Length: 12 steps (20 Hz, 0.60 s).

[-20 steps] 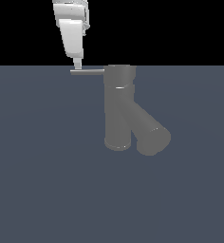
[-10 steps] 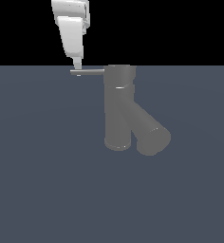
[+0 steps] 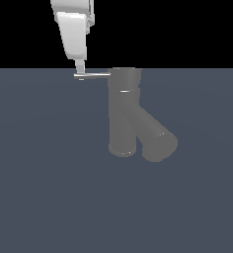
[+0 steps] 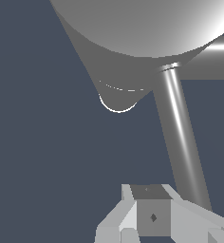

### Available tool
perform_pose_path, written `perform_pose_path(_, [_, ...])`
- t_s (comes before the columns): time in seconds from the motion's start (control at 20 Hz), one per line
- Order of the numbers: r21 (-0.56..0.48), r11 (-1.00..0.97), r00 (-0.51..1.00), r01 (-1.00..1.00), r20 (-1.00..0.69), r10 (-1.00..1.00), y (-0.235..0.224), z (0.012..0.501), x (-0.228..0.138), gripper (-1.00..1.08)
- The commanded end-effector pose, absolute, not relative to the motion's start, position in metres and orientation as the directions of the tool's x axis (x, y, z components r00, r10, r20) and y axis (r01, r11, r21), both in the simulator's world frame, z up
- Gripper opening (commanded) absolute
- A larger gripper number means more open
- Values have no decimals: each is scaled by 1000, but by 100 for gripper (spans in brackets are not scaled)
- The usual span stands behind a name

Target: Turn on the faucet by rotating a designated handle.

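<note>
A flat, bare slate-blue desk fills the lower part of the exterior view; behind it the room is plain black. Toward the exterior view's left of the faucet, the white end effector hangs down from above, its tip meeting the outer end of the handle. Whether its fingers are spread or closed on the rod cannot be told. The thin rod runs level into the top cap of the faucet, which stands upright on the desk near the middle. Its thick spout slants down toward the exterior view's right.
</note>
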<state>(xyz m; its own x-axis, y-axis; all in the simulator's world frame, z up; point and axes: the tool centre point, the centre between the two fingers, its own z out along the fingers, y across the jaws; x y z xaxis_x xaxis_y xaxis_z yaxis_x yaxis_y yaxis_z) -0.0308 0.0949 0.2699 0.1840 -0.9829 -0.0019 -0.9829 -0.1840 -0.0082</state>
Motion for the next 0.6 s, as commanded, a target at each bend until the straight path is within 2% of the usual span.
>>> perform_pose_path(0.0, [0,-182,182,-983,0,-983,91,270,-43,-100])
perform_pose_path(0.55, [0,-181,181,-983,0,-983,82,270,-78,-100])
